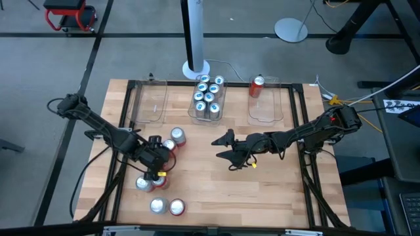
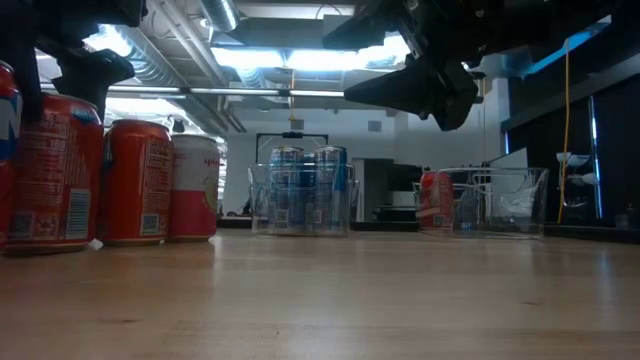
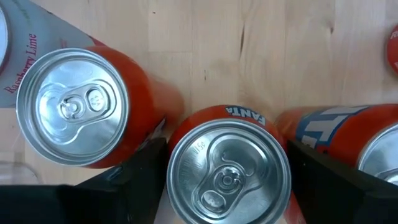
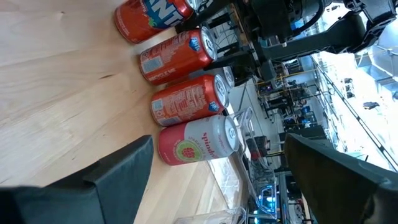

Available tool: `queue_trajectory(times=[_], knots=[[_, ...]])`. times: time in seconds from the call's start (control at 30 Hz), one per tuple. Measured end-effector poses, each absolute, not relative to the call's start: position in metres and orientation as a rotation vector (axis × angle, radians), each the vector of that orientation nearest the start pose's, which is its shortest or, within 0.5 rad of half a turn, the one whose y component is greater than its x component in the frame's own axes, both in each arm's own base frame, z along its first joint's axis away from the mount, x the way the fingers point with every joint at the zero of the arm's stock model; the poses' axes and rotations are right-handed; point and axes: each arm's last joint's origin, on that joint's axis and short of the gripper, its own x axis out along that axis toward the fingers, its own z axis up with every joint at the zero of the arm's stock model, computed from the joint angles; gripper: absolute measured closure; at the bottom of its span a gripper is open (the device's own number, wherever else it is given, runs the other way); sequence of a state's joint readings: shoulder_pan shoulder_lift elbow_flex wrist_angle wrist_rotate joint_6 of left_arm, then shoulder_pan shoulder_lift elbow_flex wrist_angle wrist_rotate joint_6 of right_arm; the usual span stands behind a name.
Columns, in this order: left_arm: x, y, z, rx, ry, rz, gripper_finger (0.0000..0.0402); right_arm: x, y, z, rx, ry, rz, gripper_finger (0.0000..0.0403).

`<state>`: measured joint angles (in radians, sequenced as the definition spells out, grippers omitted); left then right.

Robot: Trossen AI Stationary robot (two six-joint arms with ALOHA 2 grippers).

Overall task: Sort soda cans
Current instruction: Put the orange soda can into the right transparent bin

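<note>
My left gripper (image 1: 157,164) points down over a cluster of soda cans at the table's near left. Its fingers stand on either side of an upright orange can (image 3: 227,171). Two more orange cans (image 3: 74,106) (image 3: 348,137) stand right beside it. A pink-and-white can (image 1: 177,136) stands farther back, and two cans (image 1: 167,207) stand near the front edge. Several blue cans fill the middle bin (image 1: 209,97). One red can (image 1: 257,85) stands in the right bin. My right gripper (image 1: 226,147) hangs open above the table's middle, holding nothing. My left gripper comes from above with one finger (image 3: 140,180) on each side of the upright orange can, level with its top rim (image 3: 180,155). The can stands on the table. Whether the fingers touch its wall, I cannot tell.
An empty clear bin (image 1: 149,103) stands at the far left, beside the other two bins. A black frame (image 1: 125,131) runs around the work area. Bare wood lies between the two arms and along the near right.
</note>
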<state>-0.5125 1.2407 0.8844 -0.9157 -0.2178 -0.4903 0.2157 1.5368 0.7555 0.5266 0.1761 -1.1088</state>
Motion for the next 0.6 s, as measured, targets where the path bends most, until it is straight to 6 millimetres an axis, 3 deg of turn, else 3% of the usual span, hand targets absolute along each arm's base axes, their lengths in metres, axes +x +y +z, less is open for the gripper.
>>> queue_trajectory(times=[0.6], knots=[[0.194,-0.104,0.268,-0.005,1.141,0.015,0.0123,0.314,0.064,0.213,-1.152,0.203,0.175,0.004]])
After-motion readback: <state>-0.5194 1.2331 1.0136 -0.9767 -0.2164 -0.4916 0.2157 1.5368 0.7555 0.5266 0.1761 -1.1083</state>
